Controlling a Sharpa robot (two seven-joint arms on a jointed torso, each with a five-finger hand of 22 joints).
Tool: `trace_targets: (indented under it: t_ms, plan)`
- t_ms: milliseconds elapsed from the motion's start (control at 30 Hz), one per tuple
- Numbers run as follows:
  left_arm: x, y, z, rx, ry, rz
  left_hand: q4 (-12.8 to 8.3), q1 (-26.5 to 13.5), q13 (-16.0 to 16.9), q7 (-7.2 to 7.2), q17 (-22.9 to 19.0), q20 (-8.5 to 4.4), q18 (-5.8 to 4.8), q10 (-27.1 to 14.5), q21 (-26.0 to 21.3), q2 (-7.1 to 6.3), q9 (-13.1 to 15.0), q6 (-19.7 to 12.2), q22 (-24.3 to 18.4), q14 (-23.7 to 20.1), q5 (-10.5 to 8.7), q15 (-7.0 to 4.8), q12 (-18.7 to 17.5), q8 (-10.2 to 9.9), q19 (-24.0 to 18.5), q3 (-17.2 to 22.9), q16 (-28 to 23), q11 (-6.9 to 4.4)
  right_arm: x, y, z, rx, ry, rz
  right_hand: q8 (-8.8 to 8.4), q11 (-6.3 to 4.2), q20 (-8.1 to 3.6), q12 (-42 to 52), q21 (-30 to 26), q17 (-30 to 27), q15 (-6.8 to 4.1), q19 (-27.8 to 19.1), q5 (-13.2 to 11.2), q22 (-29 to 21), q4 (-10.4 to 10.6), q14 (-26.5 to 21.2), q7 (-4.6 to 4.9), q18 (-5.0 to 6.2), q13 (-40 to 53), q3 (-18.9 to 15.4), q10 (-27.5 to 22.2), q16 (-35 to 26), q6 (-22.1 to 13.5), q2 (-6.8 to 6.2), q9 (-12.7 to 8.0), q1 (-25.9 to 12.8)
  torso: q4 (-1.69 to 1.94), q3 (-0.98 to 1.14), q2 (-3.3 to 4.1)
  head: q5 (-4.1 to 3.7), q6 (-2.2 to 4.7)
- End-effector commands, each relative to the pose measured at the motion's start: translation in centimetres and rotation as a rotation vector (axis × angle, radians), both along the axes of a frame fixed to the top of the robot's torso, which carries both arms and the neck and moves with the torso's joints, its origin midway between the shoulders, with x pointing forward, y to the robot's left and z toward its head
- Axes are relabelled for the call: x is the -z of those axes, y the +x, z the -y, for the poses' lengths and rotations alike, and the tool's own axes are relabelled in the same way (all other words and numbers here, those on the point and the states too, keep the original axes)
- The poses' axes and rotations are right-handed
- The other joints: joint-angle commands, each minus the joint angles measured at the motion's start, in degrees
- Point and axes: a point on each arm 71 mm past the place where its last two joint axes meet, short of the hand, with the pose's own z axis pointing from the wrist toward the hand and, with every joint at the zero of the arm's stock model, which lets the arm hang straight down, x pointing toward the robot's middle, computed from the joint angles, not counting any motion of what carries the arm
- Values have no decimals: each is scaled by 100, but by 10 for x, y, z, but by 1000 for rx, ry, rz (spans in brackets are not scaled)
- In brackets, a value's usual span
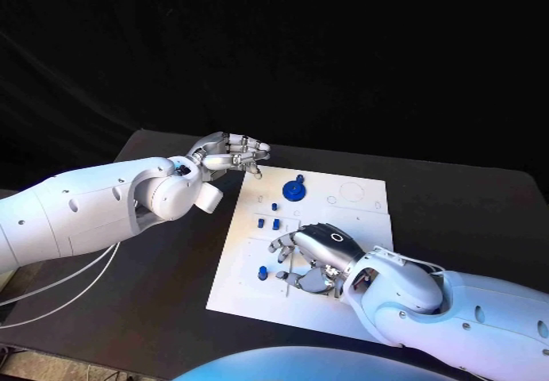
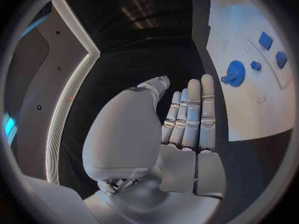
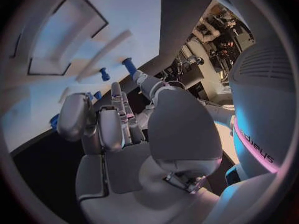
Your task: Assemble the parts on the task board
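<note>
Task board (image 1: 343,238), a white rectangular plate, lies in the middle of the black table (image 1: 458,214), turned a little askew in the head view. Faint outlines of circles and slots mark its surface. A blue round part (image 1: 294,190) with a small knob sits near its far edge; the left wrist view shows the same disc (image 2: 235,73). Closer in, several small blue parts (image 1: 270,217) lie in a loose group, and another blue piece (image 1: 263,274) sits near the board's left edge.

The right hand (image 1: 315,258) hovers well above the near half of the board, fingers bent down toward it; whether it grips anything I cannot tell. The left hand (image 1: 232,152) hovers off the board's far left corner, fingers straight and pressed side by side, holding nothing.

Behind the table hangs a dark backdrop (image 1: 343,63).
</note>
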Motion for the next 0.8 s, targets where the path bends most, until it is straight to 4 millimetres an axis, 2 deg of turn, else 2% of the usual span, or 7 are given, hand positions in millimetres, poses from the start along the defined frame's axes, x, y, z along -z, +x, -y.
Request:
trace_targets:
  t_ms: [33,267,500,567,600,667,800]
  plan:
    - [-1,0,2,13,-10,1,-10,3,9,166,9,34,63,-48,-34,46,8,-36,6,-43,21,-9,25,34,-20,-34,27,-6,-9,3,8,26,66,9,7,14,15,40,-90,-48,17,-28,50,612,21,-16,8,93,-4,-153,-112,-33,17,3,7,-5,-4,-2,-5,-38,27]
    - [-1,-1,1,13,-10,2,-10,3,9,166,9,34,63,-48,-34,46,8,-36,6,-43,21,-9,25,34,-20,-34,27,-6,-23,25,70,222,133,-202,226,-103,-33,525,612,444,-63,249,158,831,230,153,-52,-28,134,-218,529,208,465,292,90,-57,3,-12,-7,-204,92]
    - [-2,-3,2,13,-14,8,-7,1,14,141,11,35,63,-48,-37,54,14,-23,6,-49,20,-11,58,67,-21,-33,34,-17,-19,32,128,418,107,-381,529,-313,-206,1168,1147,797,-242,422,337,1035,434,242,-237,-123,743,-516,1040,421,528,207,381,-200,-10,-17,-14,-481,128]
    - [-2,-3,2,12,-18,11,29,-44,18,89,19,31,67,-49,-49,66,31,41,3,-53,7,-29,112,150,-23,-46,49,-50,-15,30,142,459,56,-431,611,-377,-246,1879,1177,787,-289,426,371,1063,636,236,-289,-129,1390,-789,1230,432,338,202,527,-347,-19,-21,-27,-607,134]
    - [-2,-3,2,11,-19,12,56,-79,20,73,23,31,67,-51,-59,58,31,42,-2,-53,-7,-33,133,167,-23,-66,58,-58,-14,29,146,472,37,-443,760,-439,-305,3162,1320,841,-328,469,634,1116,924,255,-325,-155,2661,-1066,1174,466,266,212,686,-521,-26,-22,-31,-635,141]
    - [-1,-3,3,10,-21,13,114,-149,23,40,32,30,69,-52,-90,29,21,11,-23,-53,-31,-42,180,184,-18,-120,76,-79,-12,27,155,500,-2,-455,947,-474,-289,4840,1477,1032,-369,519,652,1164,1078,299,-314,-190,4465,-1301,1114,560,179,250,870,-383,-43,-20,-44,-713,152]
    - [2,-6,4,9,-24,10,204,-231,30,3,44,26,70,-34,-148,-14,-15,-96,-65,-47,-53,-62,260,165,4,-217,100,-112,-10,23,168,552,-60,-452,1279,-446,-314,6395,1727,1536,-351,593,649,1226,1280,379,-368,-229,6179,-1671,1364,766,59,303,1139,-140,-54,-22,-77,-800,133]
